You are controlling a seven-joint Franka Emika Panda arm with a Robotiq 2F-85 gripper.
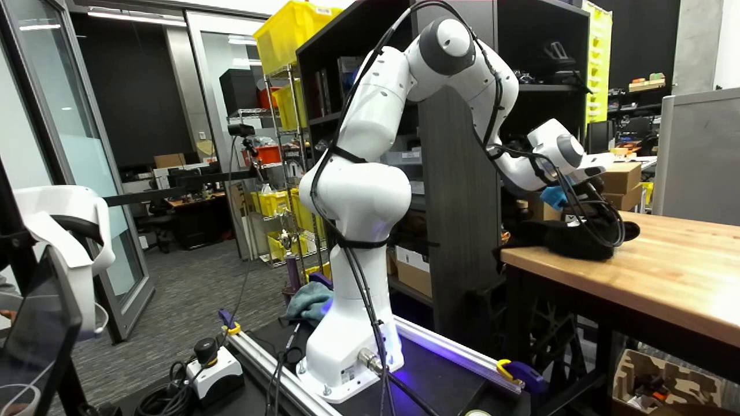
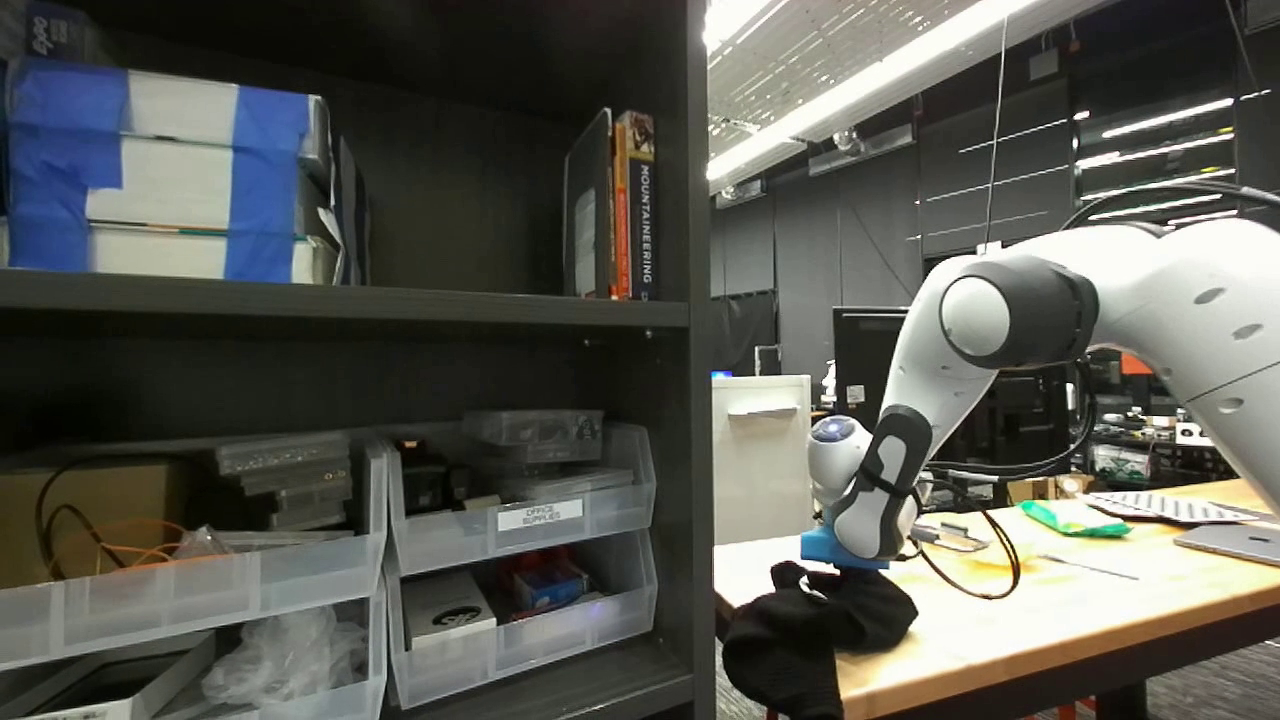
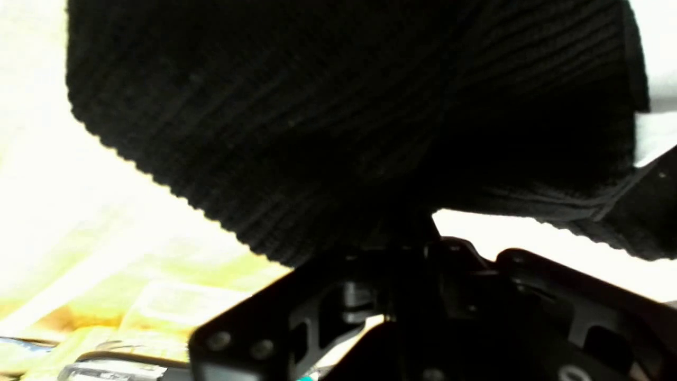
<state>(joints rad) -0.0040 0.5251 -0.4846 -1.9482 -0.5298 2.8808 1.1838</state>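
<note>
A black ribbed knit cloth fills most of the wrist view. My gripper is shut on its lower edge, with the fingers close together and the cloth pinched between them. The dark cloth partly hides the fingertips. In both exterior views the cloth lies bunched under the gripper on the corner of the wooden table. Part of the cloth hangs over the table's edge. A blue part shows at the wrist, just above the cloth.
A dark shelf unit with clear bins stands beside the table corner. A green packet, a laptop and cables lie further along the table. Cardboard boxes stand behind the gripper. An open carton sits below the table.
</note>
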